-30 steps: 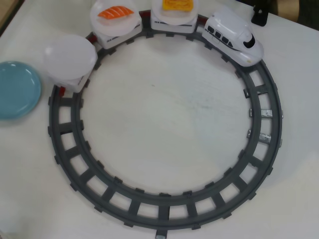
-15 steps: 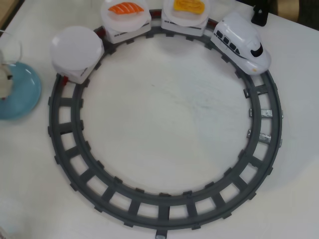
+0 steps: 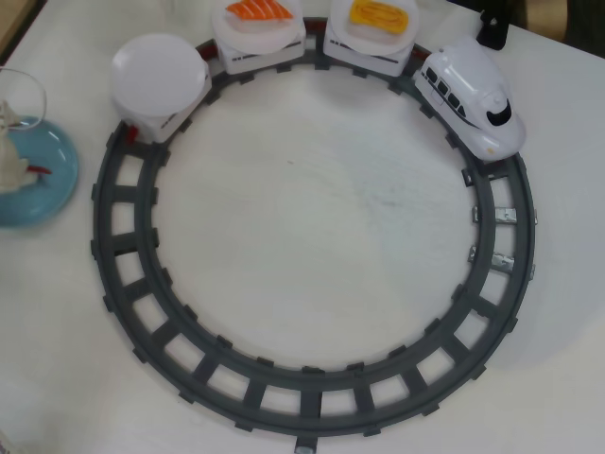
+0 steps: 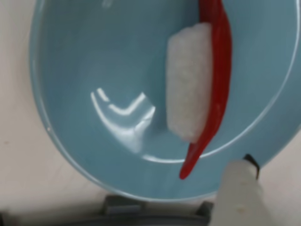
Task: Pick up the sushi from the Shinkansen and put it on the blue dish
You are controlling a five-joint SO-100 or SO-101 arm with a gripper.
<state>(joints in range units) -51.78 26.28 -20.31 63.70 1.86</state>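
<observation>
The dark-red sushi slice (image 4: 217, 94) lies on its side with its white rice block (image 4: 188, 84) inside the blue dish (image 4: 94, 61), which fills the wrist view. One white fingertip (image 4: 237, 188) of my gripper shows at the lower right, apart from the sushi; the other finger is out of view. In the overhead view the blue dish (image 3: 52, 184) sits at the left edge with my gripper (image 3: 11, 142) over it. The white Shinkansen (image 3: 473, 95) stands on the track at the upper right.
A grey circular track (image 3: 312, 402) fills the table. Behind the train are a car with a yellow egg piece (image 3: 381, 17), a car with an orange salmon piece (image 3: 257, 11), and a car with a bare white plate (image 3: 158, 71). A piece of track (image 4: 141, 212) lies just below the dish.
</observation>
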